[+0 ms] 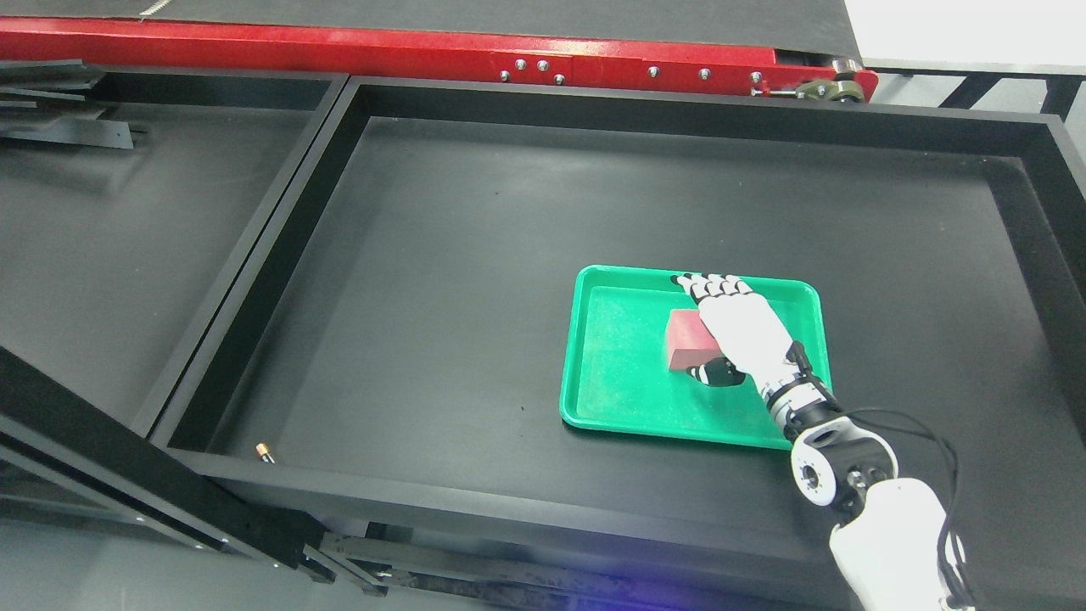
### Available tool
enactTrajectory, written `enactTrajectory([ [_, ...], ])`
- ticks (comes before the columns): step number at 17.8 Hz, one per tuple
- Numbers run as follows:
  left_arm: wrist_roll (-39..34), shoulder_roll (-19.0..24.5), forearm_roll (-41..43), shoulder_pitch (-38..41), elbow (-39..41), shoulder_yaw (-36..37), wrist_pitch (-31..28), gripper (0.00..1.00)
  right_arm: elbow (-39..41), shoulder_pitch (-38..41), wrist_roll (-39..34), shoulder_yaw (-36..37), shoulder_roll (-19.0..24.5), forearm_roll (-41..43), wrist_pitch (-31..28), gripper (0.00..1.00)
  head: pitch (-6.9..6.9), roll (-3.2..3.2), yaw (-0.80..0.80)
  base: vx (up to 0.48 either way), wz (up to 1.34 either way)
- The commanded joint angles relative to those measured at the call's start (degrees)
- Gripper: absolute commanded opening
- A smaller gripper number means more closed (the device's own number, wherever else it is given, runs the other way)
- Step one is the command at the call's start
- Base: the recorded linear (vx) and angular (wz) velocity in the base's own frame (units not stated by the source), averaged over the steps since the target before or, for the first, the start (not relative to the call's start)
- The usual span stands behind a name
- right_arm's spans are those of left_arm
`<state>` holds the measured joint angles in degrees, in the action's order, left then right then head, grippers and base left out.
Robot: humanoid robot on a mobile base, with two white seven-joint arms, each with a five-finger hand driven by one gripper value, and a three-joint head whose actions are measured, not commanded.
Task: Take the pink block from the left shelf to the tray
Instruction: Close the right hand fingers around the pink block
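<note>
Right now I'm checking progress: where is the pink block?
In the head view, right of centre: the pink block sits inside the green tray, under the right hand.

The right robot hand (736, 327) covered the right side of the pink block (689, 339), so its full shape was not visible. The arm was cut off at the lower right edge of the frame. A small object (265, 452) at lower left was too small to identify. The red conveyor (407, 51) was cut off at the top edge.
</note>
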<state>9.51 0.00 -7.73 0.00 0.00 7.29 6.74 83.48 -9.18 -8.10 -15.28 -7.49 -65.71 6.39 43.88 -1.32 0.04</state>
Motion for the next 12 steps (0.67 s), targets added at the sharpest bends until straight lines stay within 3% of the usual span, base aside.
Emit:
enactTrajectory([
  [1,-0.01,1.00,0.00,1.14,1.00,0.00,0.03,1.00,-3.75,-1.28,-0.60,-1.85,-0.51,0.06,0.64,0.99,0.00,0.00,0.00,0.022,-0.01],
  [12,-0.01,1.00,0.00,1.14,1.00,0.00,0.03,1.00,-5.86,-1.72,-3.32,-2.64,-0.42,0.06,0.64,0.99,0.00,0.00,0.00,0.018,0.00],
])
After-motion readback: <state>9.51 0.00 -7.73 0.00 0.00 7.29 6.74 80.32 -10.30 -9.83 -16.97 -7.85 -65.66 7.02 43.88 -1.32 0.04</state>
